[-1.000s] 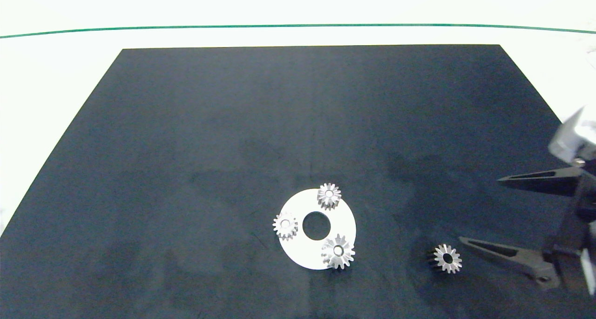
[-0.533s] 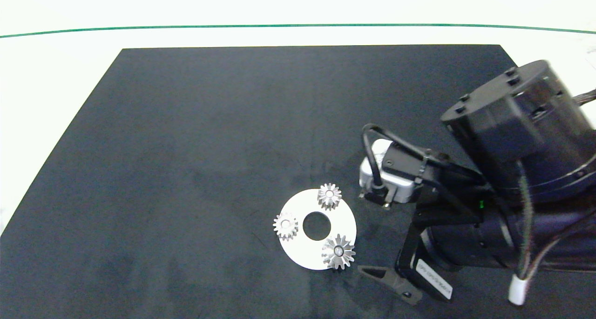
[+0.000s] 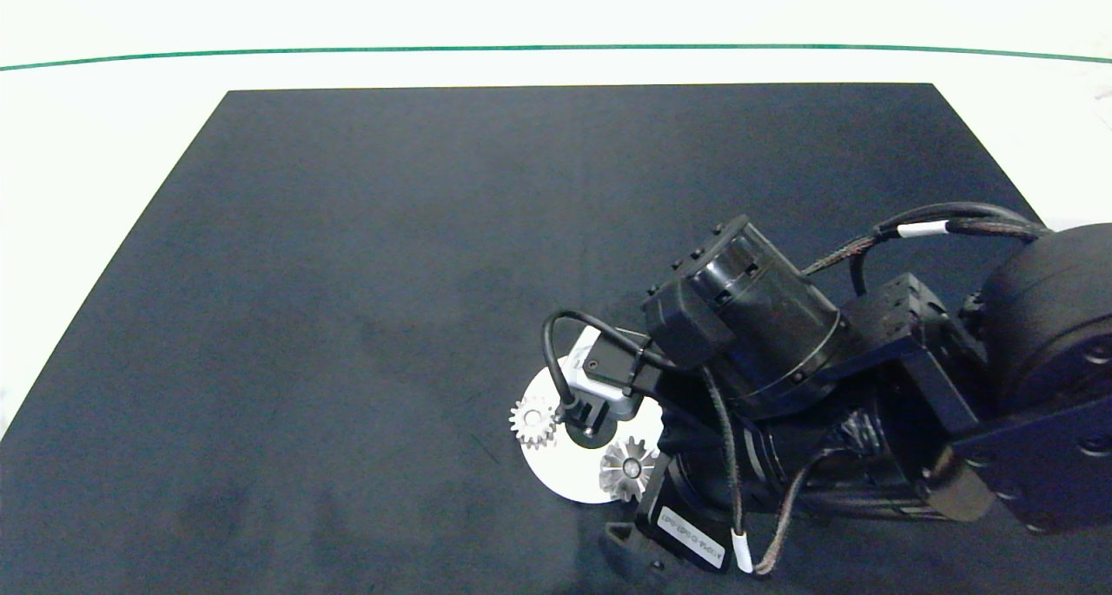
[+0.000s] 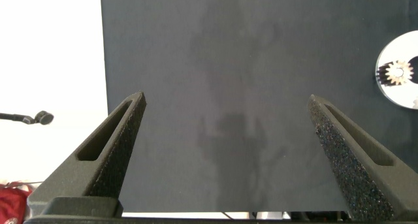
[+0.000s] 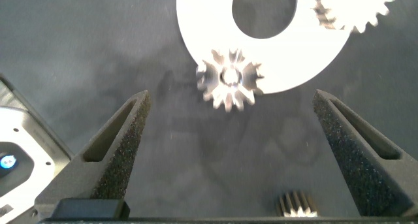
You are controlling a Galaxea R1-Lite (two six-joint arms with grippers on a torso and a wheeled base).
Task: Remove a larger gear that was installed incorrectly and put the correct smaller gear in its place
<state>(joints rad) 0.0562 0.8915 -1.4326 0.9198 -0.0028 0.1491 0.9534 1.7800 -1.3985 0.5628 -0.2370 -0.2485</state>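
Two fingers of the right pincer (image 5: 228,159) gape wide, gripping nothing.

The larger gear (image 5: 229,80) is shiny silver metal with bright teeth. The smaller gear (image 5: 297,204) is shiny metal too, and so is the gear (image 3: 532,421) on the disc's edge. The round disc (image 5: 209,34) under them looks smooth, white and flat. The mat (image 3: 365,230) is dark, matt and a bit cloudy. The right hand's fingers (image 5: 121,145) have rough, grainy grey foam pads. The bench (image 3: 104,126) looks plain and white.
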